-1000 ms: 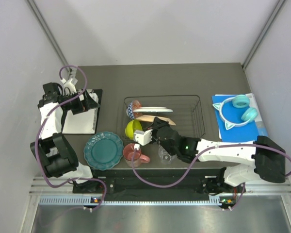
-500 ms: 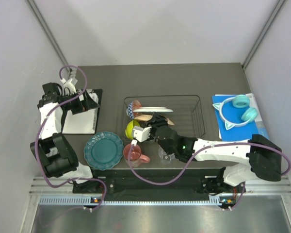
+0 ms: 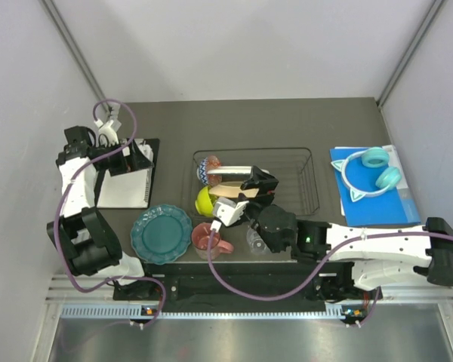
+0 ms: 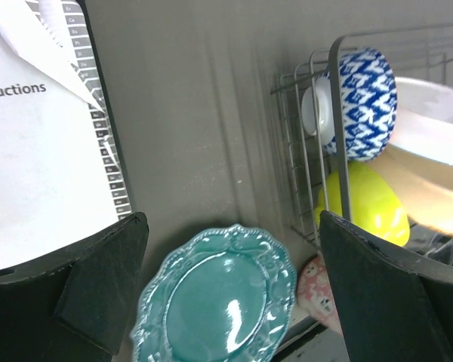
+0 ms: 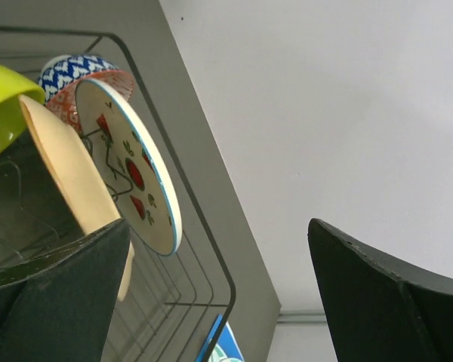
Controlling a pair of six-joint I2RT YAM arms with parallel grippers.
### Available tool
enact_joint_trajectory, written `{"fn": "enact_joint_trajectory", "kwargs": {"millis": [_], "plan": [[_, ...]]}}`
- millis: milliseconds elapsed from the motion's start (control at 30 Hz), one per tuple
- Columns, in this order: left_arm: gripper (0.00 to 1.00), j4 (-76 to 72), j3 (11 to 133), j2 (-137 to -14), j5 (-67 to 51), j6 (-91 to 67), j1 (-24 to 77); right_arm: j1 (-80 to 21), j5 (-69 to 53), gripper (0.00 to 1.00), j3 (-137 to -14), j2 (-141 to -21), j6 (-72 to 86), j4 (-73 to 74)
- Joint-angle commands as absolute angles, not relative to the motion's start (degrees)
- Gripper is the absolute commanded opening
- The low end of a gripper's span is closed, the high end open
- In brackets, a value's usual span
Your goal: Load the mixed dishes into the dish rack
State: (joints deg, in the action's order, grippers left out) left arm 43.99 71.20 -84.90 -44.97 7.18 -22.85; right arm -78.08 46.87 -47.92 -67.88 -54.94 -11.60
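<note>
Release is recorded in the top view. The right claw (image 3: 255,183), clamped on the peach plate (image 3: 222,180) a second earlier, is now spread wide and holds nothing, and its arm is raised a little over the rack. The plate is left on edge inside the rack (image 3: 311,181), between the white plate (image 3: 234,169) and the lime bowl (image 3: 204,200). With the blue bowl (image 3: 208,167), four dishes are judged loaded. The teal plate (image 3: 161,232), mug (image 3: 208,237) and glass (image 3: 255,240) are left on the table at the rack's near side. The left claw (image 3: 134,158) is held wide open and empty over the clipboard (image 3: 124,190), unchanged.

Left wrist view: the left claw (image 4: 232,226) is seen gaping, with nothing between its fingers. Below it the teal plate (image 4: 226,302) is noted as glossy glazed ware with a scalloped, embossed rim. The blue bowl (image 4: 366,102) is tipped on its side against thin grey rack wire (image 4: 340,151), its zigzag pattern shown outward. The lime bowl (image 4: 370,207) is smooth and shiny.

Right wrist view: the right claw (image 5: 219,226) is seen fully parted and clear of the dishes. The white plate (image 5: 132,173) is propped upright, glazed, with red spots and a thin blue rim. The peach plate (image 5: 68,158) is leaned just beside it, matte on the face shown.
</note>
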Motion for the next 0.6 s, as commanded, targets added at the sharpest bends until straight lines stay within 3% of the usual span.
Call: {"fn": "enact_joint_trajectory", "kwargs": {"millis": [0,100,300,433,567], "plan": [[0.99,52.54,75.32,-83.76,-43.08,19.57,-23.29,-81.65,53.08,1.0,-53.52,-65.21,-48.79,-3.28],[0.99,58.6,75.76,-82.88,-39.65,28.28,-23.64,-81.91,53.53,1.0,-59.92,-66.26,-40.28,6.1],[0.98,71.25,73.48,-81.13,-38.67,42.88,-25.57,-81.39,52.21,1.0,-75.47,-76.97,-23.75,11.24],[0.98,79.24,72.33,-84.36,-40.43,50.7,-30.23,-79.73,44.26,1.0,-91.18,-87.61,-14.44,20.37],[0.96,82.79,70.41,-88.41,-40.7,56.41,-31.73,-77.61,39.91,1.0,-94.75,-91.41,-11.87,21.54]]}}
